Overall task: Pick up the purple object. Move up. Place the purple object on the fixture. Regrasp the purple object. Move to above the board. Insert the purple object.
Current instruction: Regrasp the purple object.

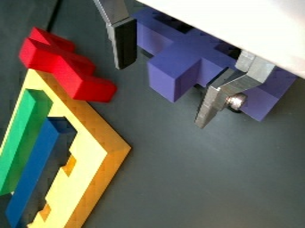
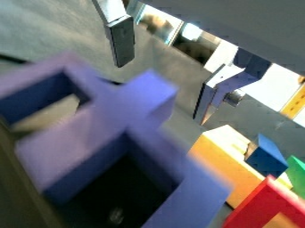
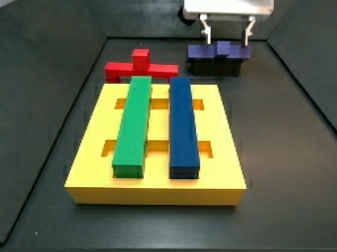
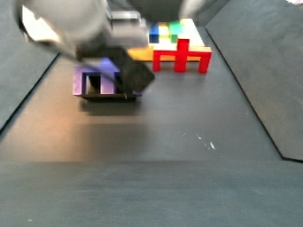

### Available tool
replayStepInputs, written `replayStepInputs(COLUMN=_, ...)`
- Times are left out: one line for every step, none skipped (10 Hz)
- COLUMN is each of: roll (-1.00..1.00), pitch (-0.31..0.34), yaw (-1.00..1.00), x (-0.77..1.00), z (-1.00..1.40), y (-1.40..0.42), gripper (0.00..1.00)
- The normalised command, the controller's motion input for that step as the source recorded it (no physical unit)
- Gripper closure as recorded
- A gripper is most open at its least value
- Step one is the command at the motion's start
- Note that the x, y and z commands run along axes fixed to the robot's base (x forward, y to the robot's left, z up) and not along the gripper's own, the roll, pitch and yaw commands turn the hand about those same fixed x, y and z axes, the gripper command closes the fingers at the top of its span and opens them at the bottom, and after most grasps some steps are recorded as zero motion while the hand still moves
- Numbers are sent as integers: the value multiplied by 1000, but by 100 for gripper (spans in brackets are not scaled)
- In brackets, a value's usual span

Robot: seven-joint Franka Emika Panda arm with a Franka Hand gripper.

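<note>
The purple object [image 1: 179,73] sits on the black fixture [image 3: 219,68] at the far end of the floor, beyond the board. It also shows in both side views [image 3: 218,50] [image 4: 99,80] and fills the near part of a wrist view [image 2: 113,134]. My gripper [image 1: 167,76] hangs just above it, open, with the fingers [image 1: 123,40] on either side of the central stub and small gaps showing. The gripper also shows in a side view [image 3: 226,43]. The yellow board [image 3: 93,148] carries the green bar [image 3: 133,123] and the blue bar [image 3: 183,123].
A red cross-shaped block [image 3: 140,69] lies on the dark floor between the board and the fixture, to the fixture's left in a side view; it also shows in a wrist view [image 1: 66,62]. Raised dark walls [image 3: 301,89] edge the floor.
</note>
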Motion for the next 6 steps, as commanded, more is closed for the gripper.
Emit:
replayStepInputs(roll=1000, pitch=197, yaw=151, x=123, z=423, y=-123, gripper=0)
replayStepInputs(roll=1000, pitch=223, yaw=197, x=171, z=360, y=-120, gripper=0)
replayStepInputs(roll=1000, pitch=194, yaw=243, x=146, z=286, y=-106, gripper=0)
replayStepInputs(roll=1000, pitch=180, yaw=289, x=126, z=200, y=-37, gripper=0)
replayStepInputs(roll=1000, pitch=126, yaw=311, x=34, z=71, y=0, gripper=0)
replayStepInputs(roll=1000, pitch=71, yaw=303, x=0, z=0, y=0, gripper=0)
